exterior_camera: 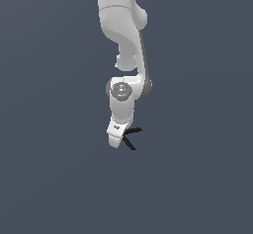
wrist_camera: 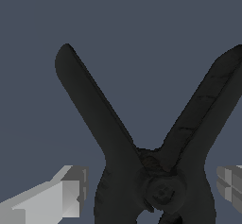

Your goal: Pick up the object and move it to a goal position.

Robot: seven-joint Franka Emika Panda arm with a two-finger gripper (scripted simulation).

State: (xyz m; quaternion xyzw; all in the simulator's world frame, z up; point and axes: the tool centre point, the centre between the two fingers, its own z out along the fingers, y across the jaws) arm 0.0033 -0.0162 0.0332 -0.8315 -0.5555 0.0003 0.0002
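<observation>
The object is a small black spring clamp [exterior_camera: 131, 143] lying on the dark grey floor, its two thin handles splayed out to the exterior view's right of the hand. In the wrist view the clamp [wrist_camera: 118, 138] fills the frame, with the pivot low in the picture and the red-tipped jaw out of view. My gripper [exterior_camera: 116, 140] is down at the clamp, and in the wrist view the gripper [wrist_camera: 151, 190] straddles the clamp's body near the pivot. One finger [wrist_camera: 71, 194] and the other [wrist_camera: 230, 186] each stand a narrow gap off the clamp's sides. The gripper is open.
The flat dark grey floor [exterior_camera: 49, 178] stretches out on all sides with no other object on it. The white arm [exterior_camera: 121, 25] comes down from the top of the exterior view.
</observation>
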